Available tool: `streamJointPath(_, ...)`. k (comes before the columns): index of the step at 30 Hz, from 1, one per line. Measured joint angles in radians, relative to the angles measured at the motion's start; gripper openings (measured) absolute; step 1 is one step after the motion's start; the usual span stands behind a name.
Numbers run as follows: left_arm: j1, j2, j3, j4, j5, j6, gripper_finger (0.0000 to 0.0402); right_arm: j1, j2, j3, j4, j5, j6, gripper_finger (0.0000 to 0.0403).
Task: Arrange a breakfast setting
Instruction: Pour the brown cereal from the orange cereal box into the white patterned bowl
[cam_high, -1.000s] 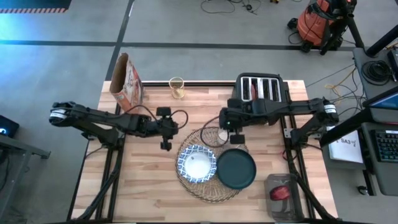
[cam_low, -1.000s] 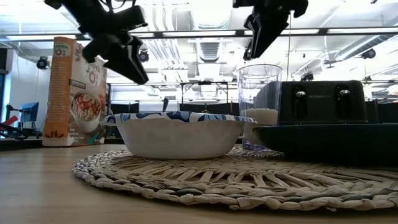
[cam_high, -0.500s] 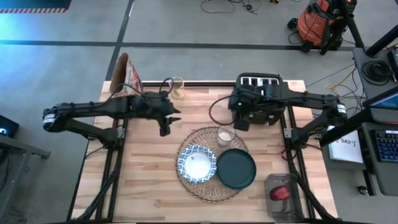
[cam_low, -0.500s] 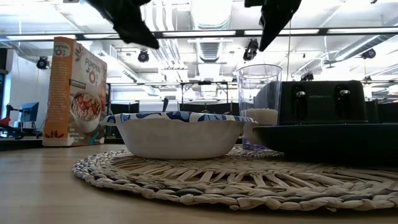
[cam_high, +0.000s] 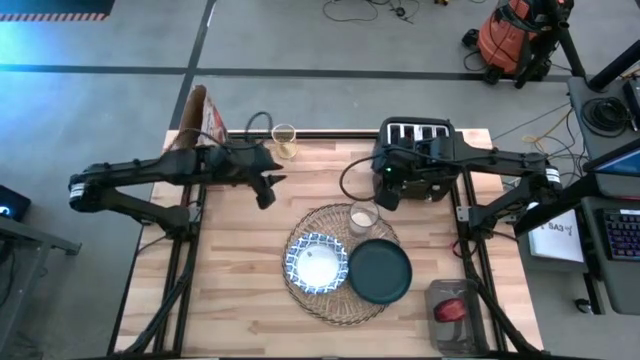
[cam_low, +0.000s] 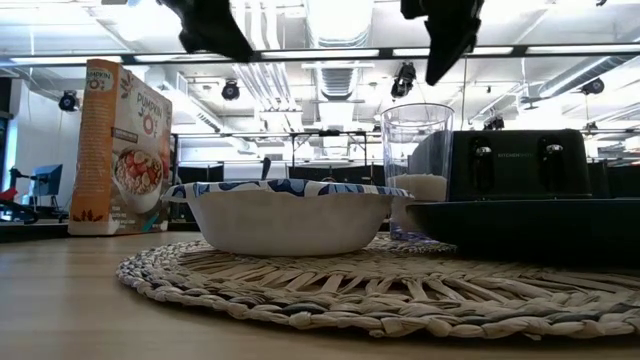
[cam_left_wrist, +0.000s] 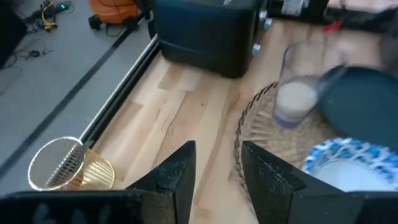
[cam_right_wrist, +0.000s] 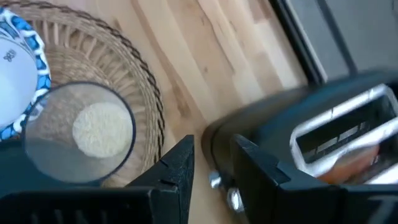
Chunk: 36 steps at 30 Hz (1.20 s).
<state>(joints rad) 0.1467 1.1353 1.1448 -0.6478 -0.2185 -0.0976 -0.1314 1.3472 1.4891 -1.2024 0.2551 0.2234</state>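
Your left hand (cam_high: 265, 190) and right hand (cam_high: 388, 192) hover released and empty above the tabletop (cam_high: 230, 290), flanking the placemat (cam_high: 335, 310) holding bowl (cam_high: 316, 264), plate (cam_high: 380, 272) and glass (cam_high: 362, 217).

One woven placemat (cam_high: 340, 268), one patterned bowl (cam_high: 316, 263), one teal plate (cam_high: 381, 272), one clear glass (cam_high: 362, 218), one gold strainer cup (cam_high: 284, 140), one toaster (cam_high: 418, 150), one cereal box (cam_high: 204, 128).

plate (cam_low: 530, 228): cut by frame edge | glass (cam_left_wrist: 297, 87): blurred | toaster (cam_right_wrist: 323, 149): blurred
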Motion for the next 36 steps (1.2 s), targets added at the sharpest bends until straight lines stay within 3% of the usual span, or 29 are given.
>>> streamJointPath(6,-0.059,-0.085,-0.026,-0.16,-0.026,-0.197,0.0113,0.02,-0.007,-0.011,-0.097,0.004,0.064,0.0103)
streamJointPath(13,-0.197,-0.191,-0.147,-0.15,-0.187,-0.361,0.0113,0.028,-0.093,-0.077,-0.032,0.041,-0.021,0.0113)
streamJointPath(20,-0.303,-0.219,-0.179,-0.132,-0.293,-0.451,0.0113,0.029,-0.285,-0.283,0.132,0.045,-0.051,0.011)
streamJointPath(28,-0.332,-0.207,-0.179,-0.137,-0.367,-0.503,0.0113,0.029,-0.513,-0.571,0.364,0.06,-0.005,0.0113)
streamJointPath(32,-0.347,-0.21,-0.179,-0.249,-0.383,-0.583,0.0113,0.029,-0.605,-0.687,0.455,0.061,0.048,0.0111)
streamJointPath(36,-0.374,-0.219,-0.179,-0.435,-0.468,-0.77,0.0113,0.029,-0.674,-0.782,0.568,0.061,0.058,0.0106)
